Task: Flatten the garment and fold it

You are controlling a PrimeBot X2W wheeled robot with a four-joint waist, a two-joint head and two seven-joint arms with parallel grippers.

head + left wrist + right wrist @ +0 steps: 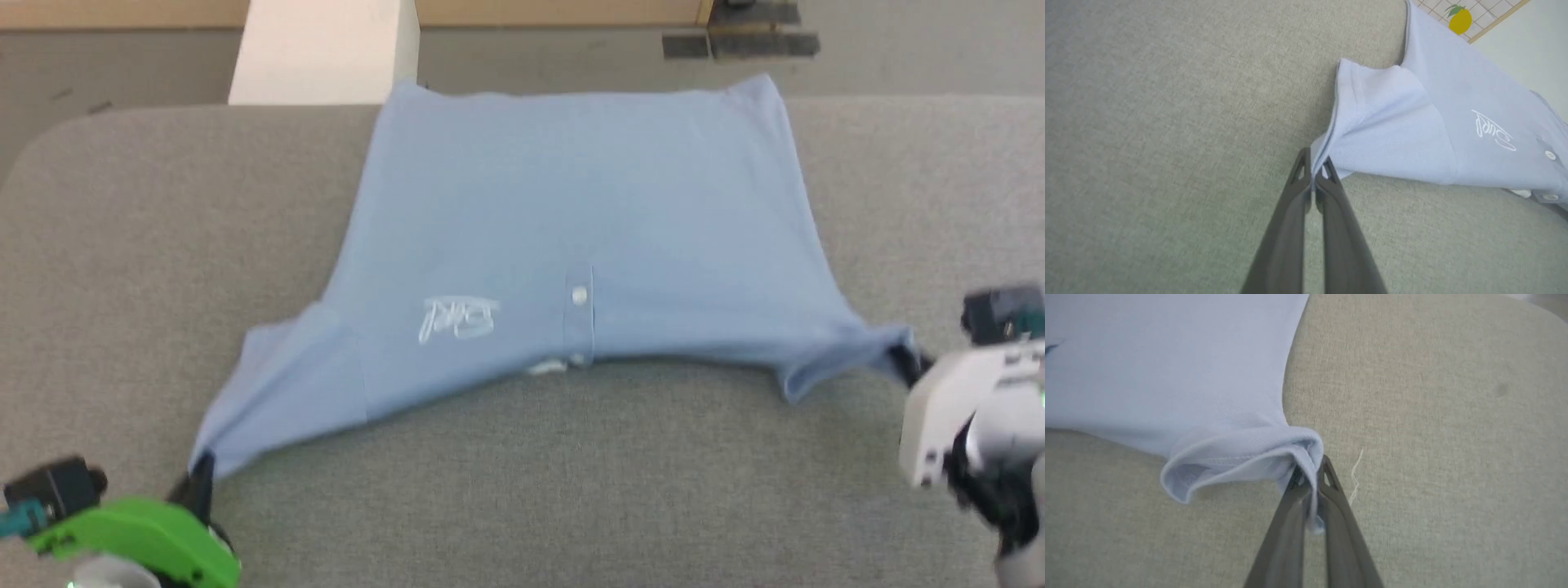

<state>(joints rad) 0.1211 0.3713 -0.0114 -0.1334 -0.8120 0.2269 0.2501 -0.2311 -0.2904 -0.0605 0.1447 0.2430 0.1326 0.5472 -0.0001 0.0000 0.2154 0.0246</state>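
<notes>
The garment (571,220), a light blue polo shirt, lies spread front-up on the grey table (571,490). Its white script logo (457,318) and button placket (579,314) face me, collar end nearest. My left gripper (198,478) is shut on the tip of the left sleeve (1372,122), pinched between the dark fingers (1290,212). My right gripper (913,363) is shut on the rolled cuff of the right sleeve (1241,457), cloth caught between its fingers (1343,522). Both sleeves are drawn outward and toward me.
A white box (326,49) stands beyond the table's far left edge, behind the shirt's hem corner. A loose white thread (1356,477) lies on the table beside the right fingers. Bare grey table surrounds the shirt on both sides and in front.
</notes>
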